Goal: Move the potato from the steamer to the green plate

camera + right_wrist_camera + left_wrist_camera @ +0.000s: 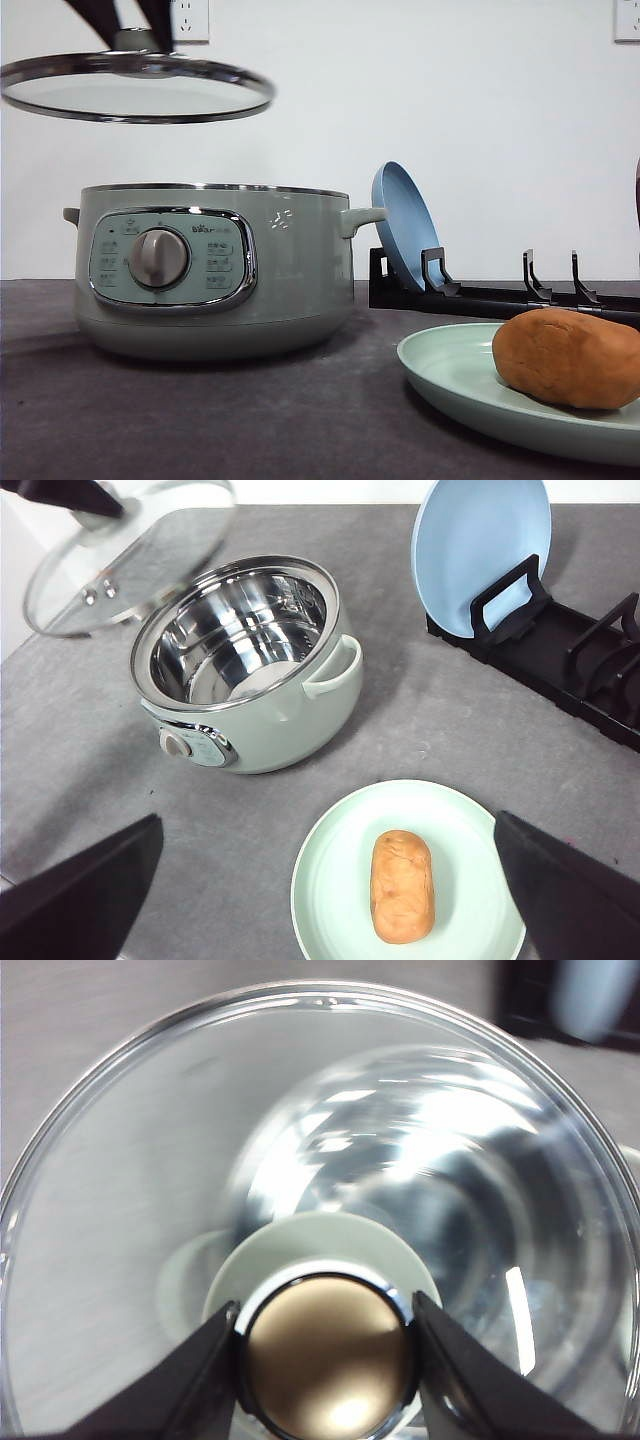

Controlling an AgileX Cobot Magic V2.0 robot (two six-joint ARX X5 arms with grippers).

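Oval orange-brown potato [402, 886] lying on the wide pale mint-green plate [330, 860], near the plate's middle, well apart from the round sage-green steamer [290, 730]. Transfer judged complete. Right end effector [330, 900] spread wide above the plate, holding nothing. Left end effector [325, 1345] clamped on the knob of the round glass lid [135, 95], raised above the open steamer. Remaining step, by judgement: lower lid level, centred on the rim. Blue plate [402, 225] upright in black rack [500, 295]. Steamer floor obscured by reflections; rack cut off at frame edge.
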